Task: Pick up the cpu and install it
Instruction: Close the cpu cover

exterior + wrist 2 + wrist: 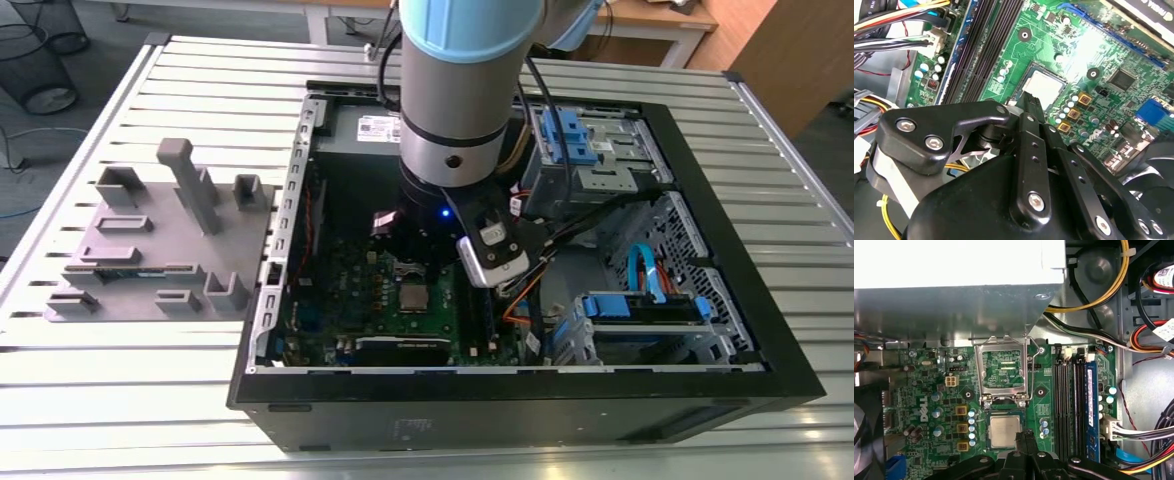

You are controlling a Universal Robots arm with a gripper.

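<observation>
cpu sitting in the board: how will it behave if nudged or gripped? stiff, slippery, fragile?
Probably rigid: the cpu is a flat square with a metal top, so unlikely to flex. Likely hard to grip: it lies low and flat on the motherboard, little edge exposed. A sideways nudge from the gripper probably won't slide it; it looks recessed.

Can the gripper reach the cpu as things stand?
Likely yes: the small square silver-topped cpu lies uncovered, the metal socket bracket flipped up clear of it, the gripper at its edge.
</observation>
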